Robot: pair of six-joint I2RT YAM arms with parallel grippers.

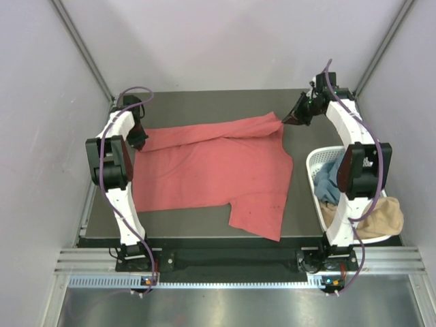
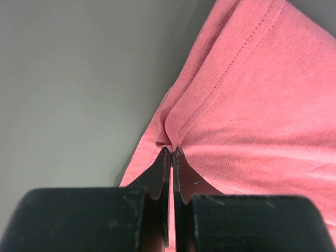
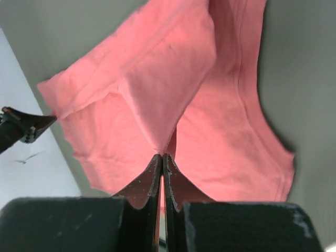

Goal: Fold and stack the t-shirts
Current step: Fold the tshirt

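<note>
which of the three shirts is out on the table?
The coral-red shirt: it lies spread across the table, pinched at its far edge by the left gripper and right gripper. The blue shirt and tan shirt sit bunched in the white basket.

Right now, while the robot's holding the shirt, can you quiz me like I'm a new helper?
1. True or false: the left end effector is shut on the red t-shirt.
2. Where are the blue t-shirt and tan t-shirt? A) in the white basket; B) on the red t-shirt; C) on the floor.
3. How many end effectors pinch the red t-shirt?
Key: 1 true. 2 A. 3 two: the right end effector grips it too.
</note>
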